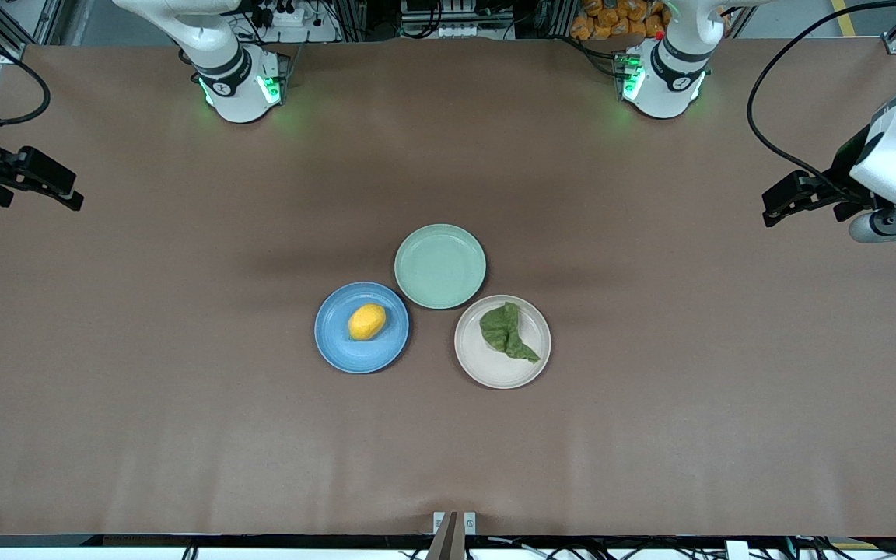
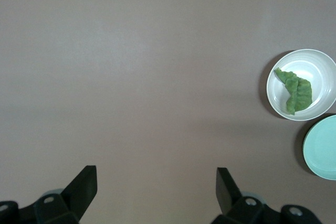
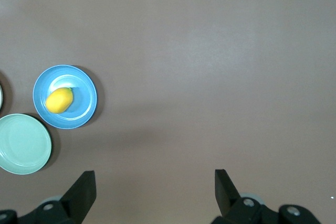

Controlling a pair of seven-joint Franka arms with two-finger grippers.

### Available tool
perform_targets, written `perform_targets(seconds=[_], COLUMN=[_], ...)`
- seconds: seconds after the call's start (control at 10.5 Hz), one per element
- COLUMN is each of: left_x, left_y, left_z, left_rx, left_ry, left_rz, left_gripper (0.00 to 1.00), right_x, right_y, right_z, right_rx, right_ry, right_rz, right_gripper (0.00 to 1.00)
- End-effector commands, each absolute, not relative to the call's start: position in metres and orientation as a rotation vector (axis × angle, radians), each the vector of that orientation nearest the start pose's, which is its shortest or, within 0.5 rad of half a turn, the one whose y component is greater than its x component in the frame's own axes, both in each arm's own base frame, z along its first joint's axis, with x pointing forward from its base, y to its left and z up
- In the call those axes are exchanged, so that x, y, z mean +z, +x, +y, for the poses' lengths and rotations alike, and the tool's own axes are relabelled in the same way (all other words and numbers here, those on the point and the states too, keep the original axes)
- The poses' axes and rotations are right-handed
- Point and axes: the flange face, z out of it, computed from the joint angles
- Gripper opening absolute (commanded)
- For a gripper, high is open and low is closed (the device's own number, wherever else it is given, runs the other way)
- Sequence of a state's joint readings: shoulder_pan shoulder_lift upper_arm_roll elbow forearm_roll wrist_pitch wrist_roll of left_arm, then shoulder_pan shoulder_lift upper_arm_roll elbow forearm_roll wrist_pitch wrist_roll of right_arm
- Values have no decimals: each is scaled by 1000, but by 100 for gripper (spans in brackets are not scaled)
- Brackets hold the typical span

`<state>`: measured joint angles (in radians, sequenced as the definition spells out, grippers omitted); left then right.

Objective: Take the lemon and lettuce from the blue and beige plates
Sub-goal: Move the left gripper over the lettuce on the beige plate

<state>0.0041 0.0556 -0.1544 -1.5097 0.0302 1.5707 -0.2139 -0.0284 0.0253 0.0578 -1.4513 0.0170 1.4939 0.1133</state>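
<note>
The yellow lemon (image 1: 367,321) lies on the blue plate (image 1: 339,348) mid-table, toward the right arm's end. The dark green lettuce (image 1: 505,330) lies on the beige plate (image 1: 495,372) beside it, toward the left arm's end. My left gripper (image 1: 784,201) hangs open and empty over bare table at the left arm's end. Its wrist view shows the gripper (image 2: 156,182), the lettuce (image 2: 296,92) and the beige plate (image 2: 321,69). My right gripper (image 1: 59,189) hangs open and empty over bare table at the right arm's end. Its wrist view shows the gripper (image 3: 155,184), the lemon (image 3: 59,100) and the blue plate (image 3: 85,94).
An empty pale mint-green plate (image 1: 440,266) sits touching both plates, farther from the front camera. It also shows in the left wrist view (image 2: 323,148) and the right wrist view (image 3: 23,144). Brown tabletop (image 1: 183,404) surrounds the plates.
</note>
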Motion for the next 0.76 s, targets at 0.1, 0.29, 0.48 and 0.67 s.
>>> perform_targets(seconds=[0.1, 0.29, 0.48, 0.67], left_x=[626, 602, 581, 546], left_y=[564, 577, 591, 604], left_z=[-79, -79, -115, -182], left_rx=[-12, 46, 21, -40], left_ry=[-3118, -3121, -3155, -3166], left_rz=[-61, -50, 22, 173], left_gripper=[100, 100, 100, 100], right_x=[663, 663, 662, 661], right_y=[558, 558, 558, 559], right_z=[17, 17, 17, 17], right_rx=[-52, -49, -47, -44], right_ry=[-3145, -3145, -3145, -3145], right_rz=[122, 122, 122, 122], right_gripper=[100, 100, 100, 100])
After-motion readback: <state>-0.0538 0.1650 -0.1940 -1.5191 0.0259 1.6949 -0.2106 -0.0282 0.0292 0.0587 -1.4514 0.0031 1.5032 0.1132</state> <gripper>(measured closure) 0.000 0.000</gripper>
